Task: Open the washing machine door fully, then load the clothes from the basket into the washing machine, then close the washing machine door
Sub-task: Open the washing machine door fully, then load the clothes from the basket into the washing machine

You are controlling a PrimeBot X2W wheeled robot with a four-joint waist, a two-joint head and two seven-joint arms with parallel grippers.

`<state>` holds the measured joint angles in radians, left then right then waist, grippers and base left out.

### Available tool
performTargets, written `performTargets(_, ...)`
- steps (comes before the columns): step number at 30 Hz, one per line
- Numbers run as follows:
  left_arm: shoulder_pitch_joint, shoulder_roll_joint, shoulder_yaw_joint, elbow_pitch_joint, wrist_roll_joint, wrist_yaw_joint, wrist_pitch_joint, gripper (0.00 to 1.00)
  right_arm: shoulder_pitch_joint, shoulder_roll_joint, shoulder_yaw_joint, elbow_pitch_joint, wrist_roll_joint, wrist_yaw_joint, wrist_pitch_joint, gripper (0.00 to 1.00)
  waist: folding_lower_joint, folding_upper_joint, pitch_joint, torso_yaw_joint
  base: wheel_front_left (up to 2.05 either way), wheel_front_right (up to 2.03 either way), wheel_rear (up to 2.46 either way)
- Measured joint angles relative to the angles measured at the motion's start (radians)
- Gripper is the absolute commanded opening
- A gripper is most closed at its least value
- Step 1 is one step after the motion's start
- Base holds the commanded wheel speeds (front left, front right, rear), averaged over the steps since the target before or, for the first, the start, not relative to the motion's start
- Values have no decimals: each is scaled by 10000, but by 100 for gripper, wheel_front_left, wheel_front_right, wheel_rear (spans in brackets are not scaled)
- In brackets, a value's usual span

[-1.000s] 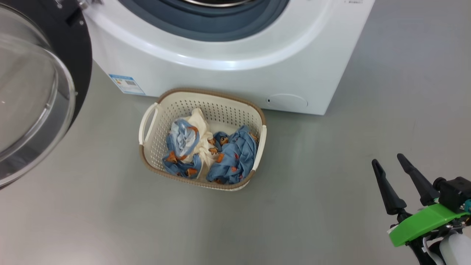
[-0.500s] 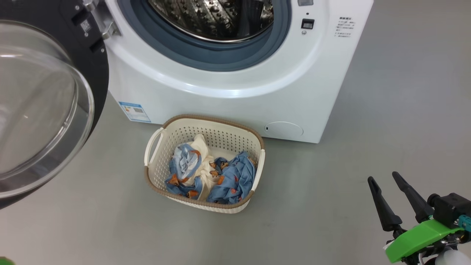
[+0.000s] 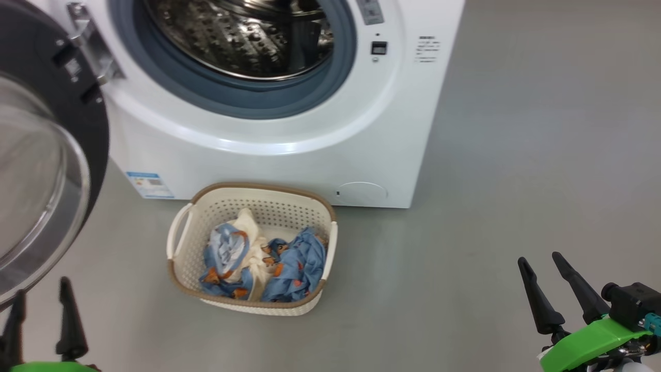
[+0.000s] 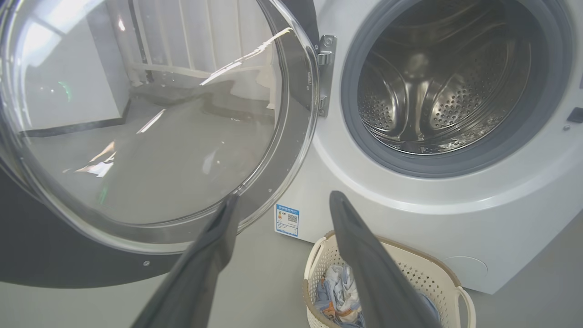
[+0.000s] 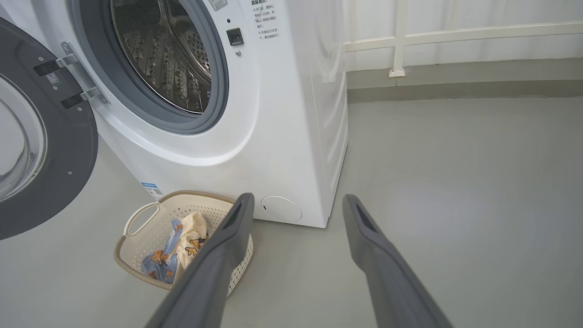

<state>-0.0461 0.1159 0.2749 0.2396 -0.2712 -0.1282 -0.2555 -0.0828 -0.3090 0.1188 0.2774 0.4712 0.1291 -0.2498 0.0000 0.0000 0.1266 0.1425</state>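
The washing machine is a smooth white box standing on a matte grey floor. Its round opening is ringed by a thick blue-grey rubber seal, and inside it the steel drum gleams, dotted with small perforations and ribbed by raised paddles. The washing machine door stands swung open to the robot's left on a metal hinge. It has a wide glossy black rim around a bulging clear glass bowl that mirrors the room. A small blue label sticker sits low on the front panel, and a shallow round flap lies near the lower right corner.

The basket rests on the floor just in front of the machine, below the opening. It is rectangular cream plastic with rounded corners, perforated walls, a brown rim and a loop handle at each side. The clothes lie crumpled inside it: soft blue fabric with orange-brown prints beside a cream piece.

The left gripper hangs at the lower left, below the door's glass, its long dark tapering fingers spread apart and holding nothing. The right gripper hangs at the lower right on a bright green mount, well apart from the basket, its fingers likewise parted and empty.
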Motion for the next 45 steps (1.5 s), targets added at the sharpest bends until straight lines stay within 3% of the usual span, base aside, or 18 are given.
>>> performTargets(19, 117, 295, -2079, -132, -288, 0, 2, 100, 9, 157, -462, -119, -2, 0, 0, 100, 0, 0, -21, -1936, 0, 0, 0)
performTargets(32, 264, 439, -2491, -351, -686, 0, 2, 100, 10, 263, -708, -215, -6, 0, 0, 100, 0, 0, 24, -2426, 0, 0, 0)
performTargets(45, 264, 512, -2589, -504, -911, 0, 2, 100, 10, 330, -769, -234, -23, 0, 0, 100, 0, 0, 56, -2371, 0, 0, 0)
